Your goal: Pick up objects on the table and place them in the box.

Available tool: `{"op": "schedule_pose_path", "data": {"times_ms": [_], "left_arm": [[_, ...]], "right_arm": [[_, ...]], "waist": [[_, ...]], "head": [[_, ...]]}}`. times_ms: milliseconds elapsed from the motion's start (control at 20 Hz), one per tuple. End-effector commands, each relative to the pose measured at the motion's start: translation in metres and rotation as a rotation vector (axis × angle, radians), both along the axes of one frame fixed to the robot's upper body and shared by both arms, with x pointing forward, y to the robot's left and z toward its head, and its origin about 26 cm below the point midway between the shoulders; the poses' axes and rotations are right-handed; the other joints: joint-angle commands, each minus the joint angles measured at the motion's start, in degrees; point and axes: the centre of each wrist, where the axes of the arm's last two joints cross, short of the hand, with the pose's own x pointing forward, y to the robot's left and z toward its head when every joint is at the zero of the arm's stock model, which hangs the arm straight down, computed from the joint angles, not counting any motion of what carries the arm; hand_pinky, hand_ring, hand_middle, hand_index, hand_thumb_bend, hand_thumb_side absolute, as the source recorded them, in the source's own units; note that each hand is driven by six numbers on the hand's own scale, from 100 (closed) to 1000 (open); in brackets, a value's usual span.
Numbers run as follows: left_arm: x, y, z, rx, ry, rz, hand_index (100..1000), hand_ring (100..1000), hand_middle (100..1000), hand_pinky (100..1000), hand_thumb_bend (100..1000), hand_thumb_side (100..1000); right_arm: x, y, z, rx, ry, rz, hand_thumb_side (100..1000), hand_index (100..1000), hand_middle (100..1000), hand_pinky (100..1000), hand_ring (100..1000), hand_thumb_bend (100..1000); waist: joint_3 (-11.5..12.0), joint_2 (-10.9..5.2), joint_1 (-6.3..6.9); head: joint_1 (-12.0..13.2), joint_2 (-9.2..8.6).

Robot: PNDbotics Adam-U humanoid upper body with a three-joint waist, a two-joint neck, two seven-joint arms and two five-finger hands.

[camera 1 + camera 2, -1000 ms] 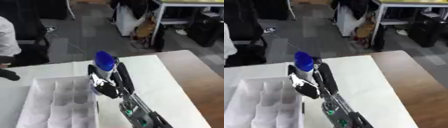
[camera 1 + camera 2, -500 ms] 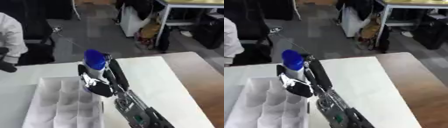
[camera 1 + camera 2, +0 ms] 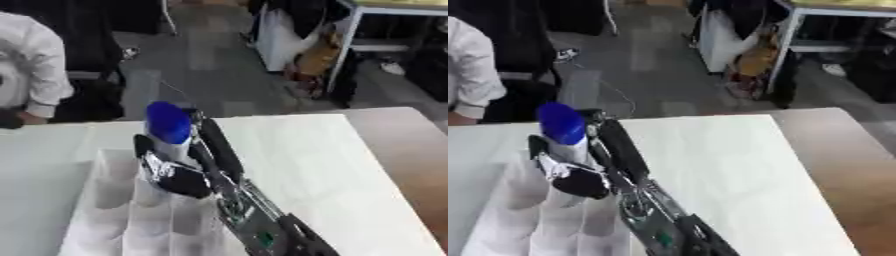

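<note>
White divided box (image 3: 105, 200) below fingers, on white table (image 3: 306, 165). Blue-capped white bottle (image 3: 170, 131) upright, over box's far compartments. Right hand (image 3: 188, 167) fingers curled round bottle, thumb on left side, fingers on right.

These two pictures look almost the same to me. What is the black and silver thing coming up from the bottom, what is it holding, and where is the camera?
Both pictures come from a two-eyed camera in a robot's head, looking down at its work, so they nearly match. The black and silver thing is the robot's right arm, ending in its right hand, whose fingers are curled round a pale bottle with a blue cap. The hand holds the bottle upright over a white box split into compartments, which sits on a white table. The robot's other hand is not in view. Beyond the table is an office floor.
</note>
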Motion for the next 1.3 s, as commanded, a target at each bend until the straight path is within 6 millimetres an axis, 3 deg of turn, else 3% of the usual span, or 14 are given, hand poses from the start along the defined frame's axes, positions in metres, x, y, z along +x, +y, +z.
{"op": "schedule_pose_path", "data": {"times_ms": [50, 150, 200, 250, 300, 350, 400, 450, 500, 600, 1050, 1200, 1250, 1300], "left_arm": [[-0.0045, -0.003, 0.0083, 0.007, -0.037, -0.013, 867, 561, 761, 671, 535, 831], [-0.0045, -0.0031, 0.0083, 0.009, -0.036, -0.014, 867, 560, 761, 671, 535, 833], [-0.0046, -0.0031, 0.0082, 0.01, -0.035, -0.013, 867, 560, 761, 670, 535, 833], [-0.0046, -0.0031, 0.0082, 0.011, -0.035, -0.013, 867, 560, 761, 671, 535, 833], [-0.0046, -0.0029, 0.0081, 0.012, -0.035, -0.012, 867, 560, 761, 670, 536, 833], [-0.0045, -0.0027, 0.008, 0.012, -0.034, -0.011, 867, 560, 761, 670, 535, 833], [-0.0045, -0.0025, 0.0079, 0.012, -0.033, -0.009, 867, 559, 761, 670, 536, 834], [-0.0045, -0.0024, 0.0077, 0.012, -0.033, -0.008, 867, 560, 761, 670, 536, 834], [-0.0045, -0.0023, 0.0076, 0.012, -0.032, -0.007, 867, 559, 760, 670, 536, 834], [-0.0045, -0.002, 0.0074, 0.012, -0.032, -0.006, 867, 559, 760, 670, 537, 834], [-0.0045, -0.002, 0.0079, 0.008, -0.034, -0.003, 867, 559, 760, 669, 539, 833], [-0.0045, -0.0022, 0.0079, 0.008, -0.034, -0.003, 867, 559, 760, 669, 540, 834], [-0.0045, -0.0021, 0.0079, 0.008, -0.034, -0.002, 867, 559, 760, 669, 540, 834], [-0.0045, -0.0022, 0.0079, 0.008, -0.034, -0.002, 867, 559, 759, 669, 541, 834]], "right_arm": [[-0.0008, 0.0038, 0.0103, -0.004, -0.039, 0.013, 768, 300, 100, 100, 100, 100], [-0.0003, 0.0027, 0.0101, -0.006, -0.06, 0.006, 762, 338, 100, 100, 100, 100], [-0.0001, 0.0021, 0.0101, -0.005, -0.074, 0.003, 767, 422, 118, 100, 223, 100], [0.0005, 0.0012, 0.0095, -0.006, -0.087, -0.001, 775, 457, 169, 100, 282, 100], [0.0016, 0.0004, 0.0077, -0.014, -0.093, -0.007, 877, 624, 396, 206, 541, 100], [0.0029, -0.0004, 0.006, -0.027, -0.095, -0.015, 860, 586, 348, 100, 483, 100], [0.0042, -0.0014, 0.0045, -0.04, -0.094, -0.026, 1000, 755, 550, 578, 752, 100], [0.0053, -0.0022, 0.0036, -0.057, -0.093, -0.04, 992, 741, 533, 545, 730, 100], [0.0061, -0.0027, 0.0027, -0.073, -0.091, -0.052, 1000, 846, 678, 785, 897, 100], [0.007, -0.0036, 0.002, -0.102, -0.092, -0.073, 1000, 892, 753, 889, 972, 100], [0.0074, -0.0054, 0.0017, -0.133, -0.092, -0.118, 1000, 951, 806, 936, 995, 224], [0.0073, -0.0049, 0.0006, -0.144, -0.089, -0.115, 1000, 968, 813, 942, 995, 341], [0.0075, -0.005, 0.0005, -0.148, -0.087, -0.112, 1000, 966, 811, 941, 996, 322], [0.0078, -0.0052, 0.0005, -0.15, -0.084, -0.109, 1000, 976, 815, 948, 994, 416]], "waist": [[0.2, -0.85, 0.11], [0.2, -0.8, 0.07], [0.2, -0.77, 0.05], [0.2, -0.76, 0.04], [0.2, -0.74, 0.04], [0.1, -0.74, 0.05], [0.1, -0.72, 0.07], [0.0, -0.71, 0.09], [-0.1, -0.69, 0.11], [-0.1, -0.68, 0.14], [-0.2, -0.62, 0.16], [-0.2, -0.63, 0.15], [-0.2, -0.63, 0.14], [-0.2, -0.64, 0.14]], "head": [[-0.5, -0.89], [-0.4, -0.99], [-0.4, -1.03], [-0.3, -1.06], [-0.3, -1.08], [-0.3, -1.07], [-0.3, -1.08], [-0.3, -1.09], [-0.3, -1.09], [-0.2, -1.1], [0.1, -1.07], [0.2, -1.03], [0.2, -1.03], [0.2, -1.01]]}}
